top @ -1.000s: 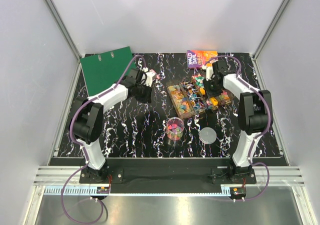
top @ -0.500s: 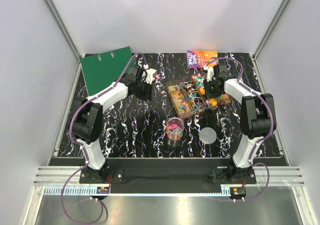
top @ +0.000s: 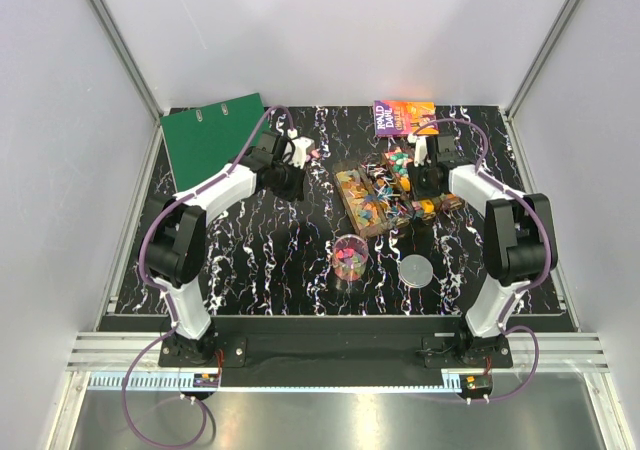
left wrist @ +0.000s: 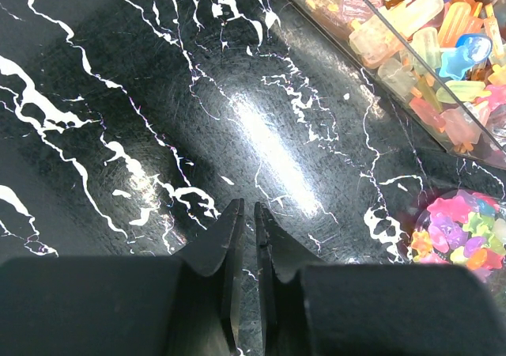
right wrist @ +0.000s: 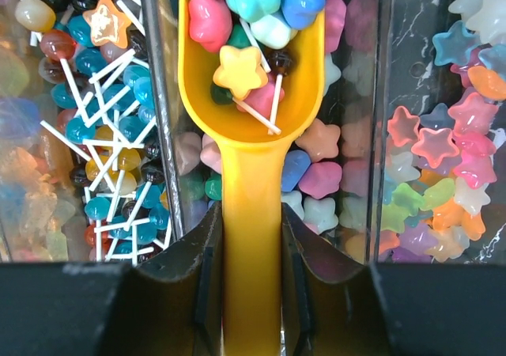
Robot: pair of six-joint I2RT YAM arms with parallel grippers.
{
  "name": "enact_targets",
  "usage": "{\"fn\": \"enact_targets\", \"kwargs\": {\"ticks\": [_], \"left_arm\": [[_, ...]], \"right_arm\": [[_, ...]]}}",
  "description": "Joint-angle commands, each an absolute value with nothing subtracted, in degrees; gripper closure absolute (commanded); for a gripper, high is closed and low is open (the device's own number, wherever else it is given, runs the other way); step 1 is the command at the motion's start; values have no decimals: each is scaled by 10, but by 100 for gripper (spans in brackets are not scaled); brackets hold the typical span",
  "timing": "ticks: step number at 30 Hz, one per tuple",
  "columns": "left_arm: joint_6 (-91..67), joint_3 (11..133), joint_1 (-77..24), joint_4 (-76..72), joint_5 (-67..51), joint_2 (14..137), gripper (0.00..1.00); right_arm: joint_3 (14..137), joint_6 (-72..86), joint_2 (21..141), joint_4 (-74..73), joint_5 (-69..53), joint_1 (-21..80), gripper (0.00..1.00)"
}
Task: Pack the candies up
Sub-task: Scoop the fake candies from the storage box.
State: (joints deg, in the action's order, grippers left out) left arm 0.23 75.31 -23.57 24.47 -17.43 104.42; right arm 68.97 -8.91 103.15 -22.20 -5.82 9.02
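Observation:
The candies (right wrist: 239, 70) are small coloured stars, hearts and lollipops. Some are heaped in the bowl of a yellow scoop (right wrist: 251, 126). My right gripper (right wrist: 251, 213) is shut on the scoop's handle and holds it above clear bins (top: 420, 195) full of more candies (right wrist: 443, 158). In the top view my right gripper (top: 415, 175) hangs over those bins. A clear cup (top: 349, 255) with candies in it stands on the table nearer the arms. My left gripper (left wrist: 247, 207) is shut with nothing in it, low over bare table to the left of a clear tray (left wrist: 427, 39).
A green binder (top: 210, 135) lies at the back left. A colourful book (top: 400, 117) lies at the back behind the bins. A round lid (top: 417, 269) sits to the right of the cup. Lollipops (right wrist: 95, 134) fill the bin left of the scoop.
My left gripper has stayed in about the same place. My right arm's elbow has swung slightly right while its gripper stays over the bins with the scoop.

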Motion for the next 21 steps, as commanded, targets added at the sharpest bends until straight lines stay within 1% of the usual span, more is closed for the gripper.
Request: {"fn": "enact_targets", "kwargs": {"ticks": [1,7,12,21], "left_arm": [[13,779,-240,237,-173,1049,87],[30,782,-254,250,-163,1058,87],[47,789,-266,265,-155,1070,88],[59,802,-279,272,-146,1081,89]], "right_arm": [[636,-86,976,-120,-61,98,100],[606,-84,990,-32,-72,103,100],[600,-91,998,10,-62,104,100],[546,-87,952,64,-50,104,100]]}}
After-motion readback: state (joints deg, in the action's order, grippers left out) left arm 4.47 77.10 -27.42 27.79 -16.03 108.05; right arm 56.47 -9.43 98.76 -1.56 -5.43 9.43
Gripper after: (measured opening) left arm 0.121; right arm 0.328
